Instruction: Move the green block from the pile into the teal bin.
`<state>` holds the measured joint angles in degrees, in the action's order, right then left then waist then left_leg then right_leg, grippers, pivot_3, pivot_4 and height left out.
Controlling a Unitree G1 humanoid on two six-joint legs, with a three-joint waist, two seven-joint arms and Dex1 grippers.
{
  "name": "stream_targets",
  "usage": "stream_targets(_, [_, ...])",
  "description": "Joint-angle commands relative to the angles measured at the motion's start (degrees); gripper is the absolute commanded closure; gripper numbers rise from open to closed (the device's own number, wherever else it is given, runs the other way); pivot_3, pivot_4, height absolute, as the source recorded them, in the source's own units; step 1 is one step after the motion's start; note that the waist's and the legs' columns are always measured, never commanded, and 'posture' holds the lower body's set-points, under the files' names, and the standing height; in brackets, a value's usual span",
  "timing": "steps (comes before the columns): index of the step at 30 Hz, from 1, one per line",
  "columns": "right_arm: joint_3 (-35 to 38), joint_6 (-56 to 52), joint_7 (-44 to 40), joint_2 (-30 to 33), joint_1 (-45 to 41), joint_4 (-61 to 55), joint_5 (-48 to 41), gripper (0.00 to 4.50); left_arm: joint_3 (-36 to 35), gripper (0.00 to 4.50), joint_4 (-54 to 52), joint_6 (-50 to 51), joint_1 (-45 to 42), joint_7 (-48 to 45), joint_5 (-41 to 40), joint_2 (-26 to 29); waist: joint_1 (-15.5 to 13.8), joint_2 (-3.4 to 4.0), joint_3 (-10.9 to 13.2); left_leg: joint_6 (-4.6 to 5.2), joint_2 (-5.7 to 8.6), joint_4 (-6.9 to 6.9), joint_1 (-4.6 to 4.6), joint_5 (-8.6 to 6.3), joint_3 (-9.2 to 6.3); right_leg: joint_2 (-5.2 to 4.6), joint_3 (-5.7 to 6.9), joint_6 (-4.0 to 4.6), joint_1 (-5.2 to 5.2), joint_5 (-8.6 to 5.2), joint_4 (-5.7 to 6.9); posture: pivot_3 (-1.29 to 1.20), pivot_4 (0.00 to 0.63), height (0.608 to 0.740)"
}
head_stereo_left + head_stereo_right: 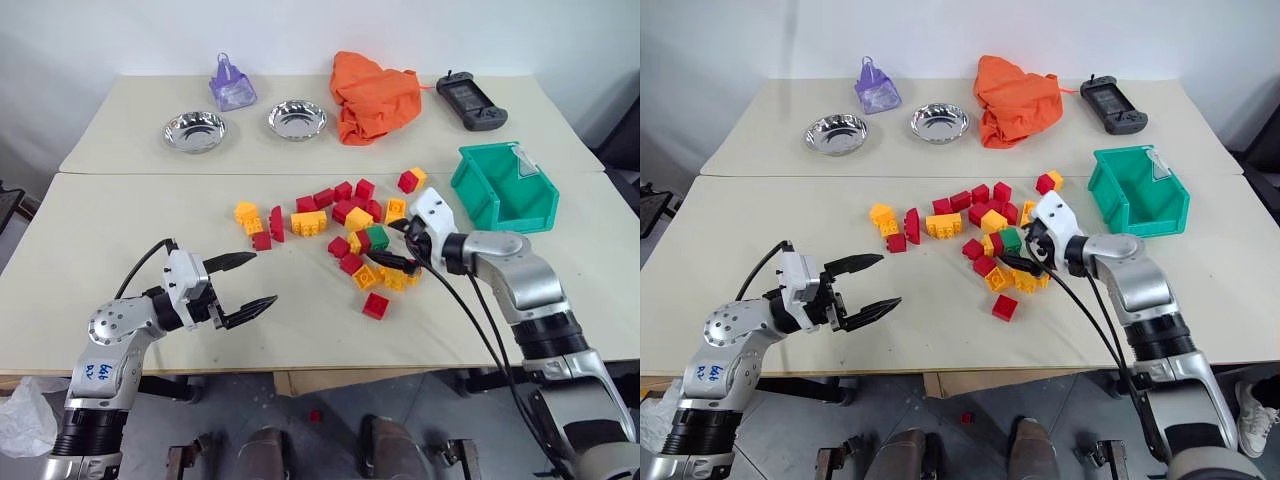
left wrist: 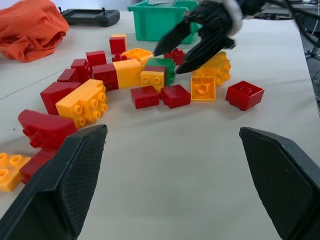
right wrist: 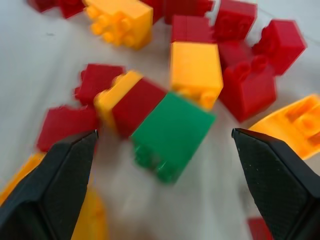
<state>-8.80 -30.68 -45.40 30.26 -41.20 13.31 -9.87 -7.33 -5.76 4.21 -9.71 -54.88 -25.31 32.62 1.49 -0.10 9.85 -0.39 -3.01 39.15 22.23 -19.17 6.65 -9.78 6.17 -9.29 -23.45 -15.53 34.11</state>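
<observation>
The green block [image 1: 377, 237] lies on the table in the middle of the pile [image 1: 345, 215] of red and yellow bricks, touching a red-and-yellow brick. My right gripper [image 1: 395, 245] is open and hovers just right of the green block, its fingers pointing left at it. In the right wrist view the green block [image 3: 172, 132] sits between the two spread fingers, free of both. The teal bin [image 1: 470, 185] stands to the right of the pile, beyond my right arm. My left gripper [image 1: 262, 278] is open and holds nothing, left of the pile near the table's front.
Two steel bowls [image 1: 195, 130] [image 1: 297, 119], a purple bag [image 1: 232, 85], an orange cloth [image 1: 375, 95] and a black controller [image 1: 471, 100] lie on the far table. A loose red brick [image 1: 376, 305] sits in front of the pile.
</observation>
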Motion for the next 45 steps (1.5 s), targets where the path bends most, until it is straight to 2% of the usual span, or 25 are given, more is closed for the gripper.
stream_targets(1, [-0.5,0.3,2.0,-2.4,-0.9,3.0,1.7,0.02,-0.6,0.0,-2.4,-0.5,0.9,0.6,-0.3,0.0,0.1,0.0,0.0,0.0,0.0,0.0,-0.01,0.0,0.01,0.0,0.0,0.0,0.0,0.0,0.0,0.0,0.15,0.74])
stream_targets(4, [0.3,0.1,3.3,-4.5,-2.2,5.4,1.9,0.02,-0.4,0.0,-2.7,-0.5,1.1,1.0,-0.2,-0.3,0.1,0.0,0.0,0.0,0.0,-0.01,-0.01,0.0,0.01,0.0,0.0,0.0,0.0,0.0,0.01,0.0,0.15,0.74])
stream_targets(11, [1.9,-0.4,1.9,-1.9,-2.1,4.4,1.8,2.24,-0.1,0.0,-2.5,-0.7,0.8,1.3,-0.2,-0.4,0.0,0.0,0.0,0.0,0.0,0.0,0.0,0.0,0.01,0.0,0.0,0.0,0.0,0.0,0.0,0.0,0.15,0.74])
stream_targets(15, [5.1,2.1,-0.4,1.0,-0.9,1.7,-0.4,2.27,0.1,0.0,-2.1,-0.9,0.2,1.3,-0.2,-0.7,0.1,0.0,0.0,0.0,0.0,-0.01,0.01,0.0,0.01,0.0,0.0,0.0,-0.01,0.0,0.0,0.0,0.15,0.74])
stream_targets(21, [18.4,9.0,-3.7,6.0,1.5,-1.7,-8.2,2.27,1.9,0.0,-2.3,0.1,-3.8,2.6,-1.3,-4.1,-0.2,0.0,0.0,0.0,0.01,-0.01,0.02,0.0,0.03,0.0,-0.01,-0.01,-0.01,0.0,-0.03,0.0,0.15,0.74])
stream_targets(24, [22.8,13.6,1.1,10.0,-0.3,5.5,-5.9,2.27,3.2,0.0,-2.3,1.2,-6.8,4.1,-1.5,-7.0,-0.4,0.0,0.0,0.01,0.02,0.0,0.01,0.0,0.03,0.0,-0.01,-0.02,0.01,0.01,-0.03,0.0,0.15,0.74])
stream_targets(29, [25.3,19.1,12.7,13.1,-8.1,22.3,-1.2,2.27,5.4,0.0,-0.3,3.1,-13.4,9.3,-0.3,-12.9,0.1,-0.01,0.0,0.01,0.02,0.0,-0.02,0.01,0.07,0.0,-0.03,-0.02,0.02,0.01,-0.04,0.0,0.15,0.74])
stream_targets(36, [24.7,24.4,12.7,12.7,-16.1,41.5,0.0,2.27,8.0,0.0,1.8,3.9,-17.7,10.0,0.6,-16.2,0.4,0.02,0.0,0.01,0.02,-0.13,-0.03,0.01,0.12,0.0,-0.03,-0.02,0.0,0.01,-0.12,0.0,0.15,0.74])
stream_targets(41, [21.1,31.1,11.2,13.6,-16.8,46.5,4.0,0.61,7.6,0.0,1.7,2.9,-15.9,9.0,1.7,-14.1,0.3,0.02,0.0,0.02,0.02,-0.1,-0.01,0.01,0.11,0.0,-0.03,-0.03,0.0,0.01,-0.13,0.0,0.15,0.74])
stream_targets(43, [22.4,32.8,11.4,14.1,-17.1,46.7,2.9,0.02,6.2,0.0,1.5,3.4,-15.2,10.4,1.7,-13.3,0.3,0.03,0.0,0.02,0.02,-0.09,-0.01,0.01,0.11,0.0,-0.03,-0.03,0.0,0.01,-0.12,0.0,0.15,0.74])
stream_targets(45, [22.9,34.6,9.3,14.4,-16.6,45.9,1.9,0.02,4.7,0.0,0.9,4.7,-14.8,12.3,1.2,-12.7,0.2,0.04,0.0,0.02,0.02,-0.08,0.0,0.01,0.1,0.0,-0.03,-0.03,0.0,0.01,-0.13,0.0,0.15,0.74])
